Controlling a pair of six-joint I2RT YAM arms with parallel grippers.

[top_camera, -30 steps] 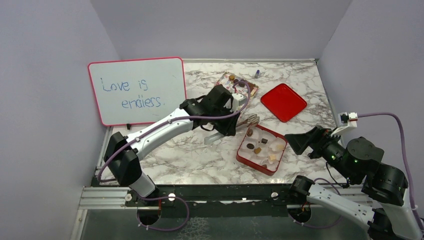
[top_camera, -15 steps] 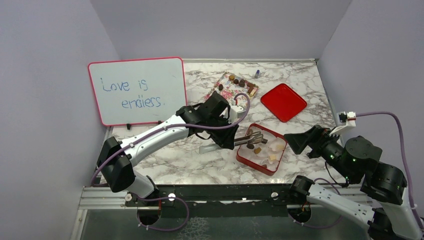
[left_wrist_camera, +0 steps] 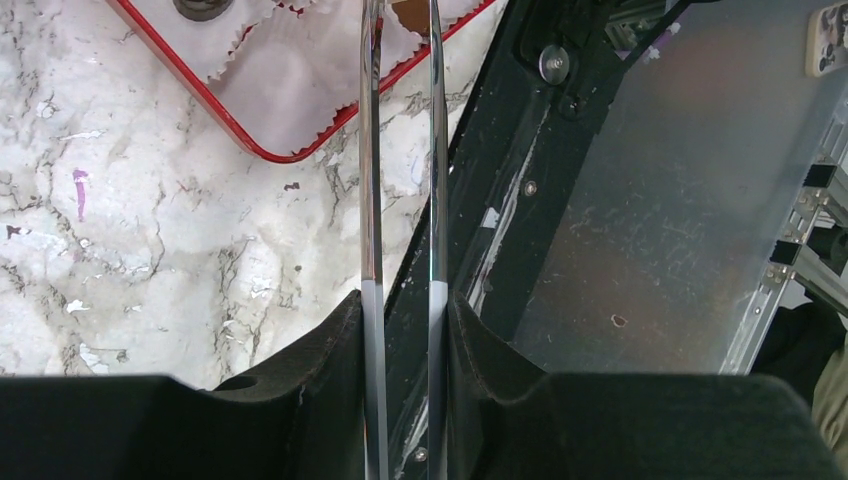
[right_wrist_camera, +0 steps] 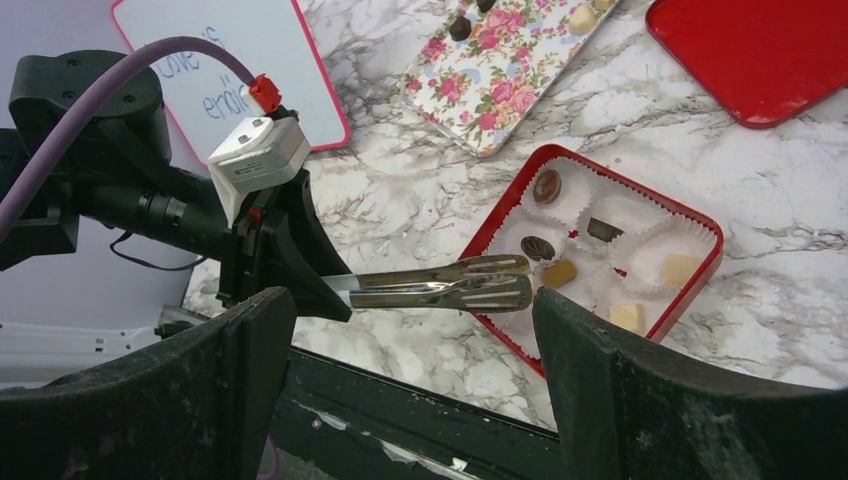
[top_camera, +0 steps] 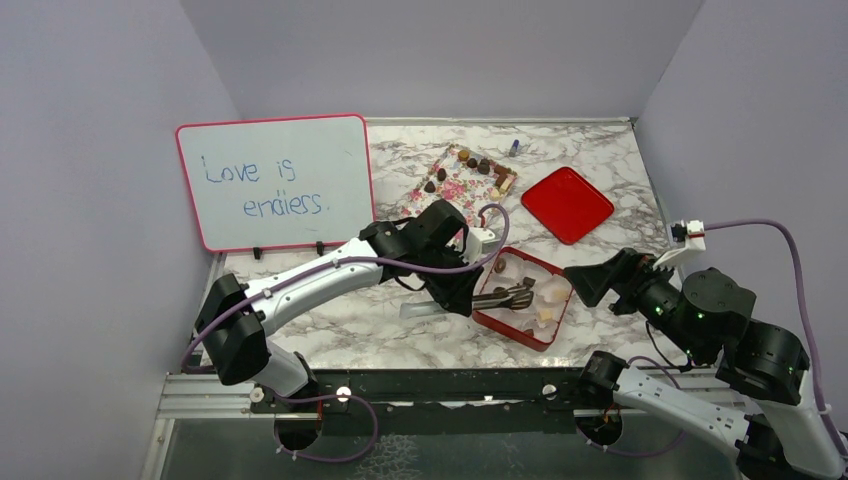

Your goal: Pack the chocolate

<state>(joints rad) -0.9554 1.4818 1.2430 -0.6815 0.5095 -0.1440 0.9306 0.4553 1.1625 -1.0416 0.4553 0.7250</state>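
Observation:
My left gripper is shut on metal tongs, whose two arms run up the left wrist view. The tong tips hover over the middle of the red box lined with white paper cups. In the right wrist view the tongs show nothing between their tips. The box holds several chocolates: dark ones, a light brown one, cream ones. More chocolates lie on the floral tray. My right gripper is open and empty, right of the box.
A red lid lies at the back right. A whiteboard stands at the left. A small blue-capped object sits behind the floral tray. The table's black front rail runs just below the box.
My left arm has swung the tongs from beside the floral tray toward the near edge, over the red box. The right arm has barely moved.

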